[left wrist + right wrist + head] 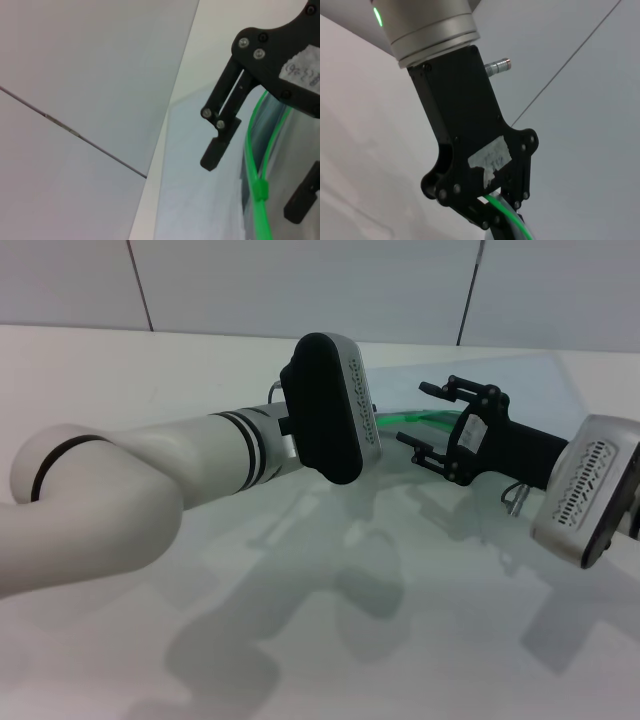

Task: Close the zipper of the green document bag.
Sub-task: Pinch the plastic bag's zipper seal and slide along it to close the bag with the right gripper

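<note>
**Zip closure: right gripper lined up over the slider**

**Position.** The document bag (200, 210) is partly lifted off the white table (150, 370), towards the far right of the scene, between the two arms. Its zipper (250, 145) runs along one long edge. The right gripper (414, 413) reaches in from the right with its jaws apart, one on each side of the zip line. The slider (259, 191) sits in the gap between them, touched by neither. This placement probably prepares a pinch on the slider, followed by a pull along the track.

**Support arm.** The left gripper (492, 212) hangs at the same green edge, just left of the right gripper. It is likely there to steady the bag against the pull. It is gripping the bag. From the head camera it is hidden behind the left arm's wrist housing (330, 405).

**Materials.**
- Bag: thin, translucent, pale blue-grey plastic film, smooth and slightly glossy. Expect it to slide on the table.
- Zipper: two narrow bright green strips, parted beyond the slider, so closure is not yet complete.
- Slider: a small green block.
</note>
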Motion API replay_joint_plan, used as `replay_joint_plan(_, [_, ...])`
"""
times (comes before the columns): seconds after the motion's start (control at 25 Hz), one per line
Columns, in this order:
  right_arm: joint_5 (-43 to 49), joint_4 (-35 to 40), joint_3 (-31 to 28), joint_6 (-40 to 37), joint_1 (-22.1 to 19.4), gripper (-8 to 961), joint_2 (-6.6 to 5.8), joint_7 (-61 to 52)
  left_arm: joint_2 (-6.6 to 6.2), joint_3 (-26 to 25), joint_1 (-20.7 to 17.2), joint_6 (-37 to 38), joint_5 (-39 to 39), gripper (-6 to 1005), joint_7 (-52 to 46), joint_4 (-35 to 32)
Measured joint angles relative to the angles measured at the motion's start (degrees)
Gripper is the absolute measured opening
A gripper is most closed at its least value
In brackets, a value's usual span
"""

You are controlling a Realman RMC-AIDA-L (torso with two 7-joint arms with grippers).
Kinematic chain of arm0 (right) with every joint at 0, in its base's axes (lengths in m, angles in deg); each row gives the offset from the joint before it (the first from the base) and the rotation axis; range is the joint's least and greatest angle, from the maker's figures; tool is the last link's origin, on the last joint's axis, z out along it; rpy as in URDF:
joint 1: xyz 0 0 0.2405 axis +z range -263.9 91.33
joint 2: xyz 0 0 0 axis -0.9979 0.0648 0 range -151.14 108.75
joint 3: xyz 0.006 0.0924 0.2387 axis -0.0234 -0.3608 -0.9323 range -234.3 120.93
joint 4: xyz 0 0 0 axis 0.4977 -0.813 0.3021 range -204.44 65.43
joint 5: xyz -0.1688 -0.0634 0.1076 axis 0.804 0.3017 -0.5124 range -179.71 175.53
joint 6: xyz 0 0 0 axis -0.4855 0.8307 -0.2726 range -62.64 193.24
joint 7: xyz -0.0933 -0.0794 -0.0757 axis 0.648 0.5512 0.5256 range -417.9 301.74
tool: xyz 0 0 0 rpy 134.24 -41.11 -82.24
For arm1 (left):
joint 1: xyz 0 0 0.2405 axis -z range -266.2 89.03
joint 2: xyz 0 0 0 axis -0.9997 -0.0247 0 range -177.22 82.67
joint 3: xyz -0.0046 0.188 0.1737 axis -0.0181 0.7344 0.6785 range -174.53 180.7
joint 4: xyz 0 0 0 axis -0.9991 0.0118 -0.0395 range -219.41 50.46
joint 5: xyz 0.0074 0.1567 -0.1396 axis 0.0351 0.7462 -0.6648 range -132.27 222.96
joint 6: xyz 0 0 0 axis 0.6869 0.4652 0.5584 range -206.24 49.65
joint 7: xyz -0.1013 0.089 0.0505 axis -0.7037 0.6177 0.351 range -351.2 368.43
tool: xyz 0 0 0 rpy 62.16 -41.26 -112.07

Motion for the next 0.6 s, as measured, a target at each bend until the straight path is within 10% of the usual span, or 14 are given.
replay_joint_plan(0.6, [0.0, 0.59, -0.03, 0.05, 0.02, 560, 0.44, 1.53, -0.01, 0.01, -0.06, 0.01, 0.0, 56, 0.0, -0.03])
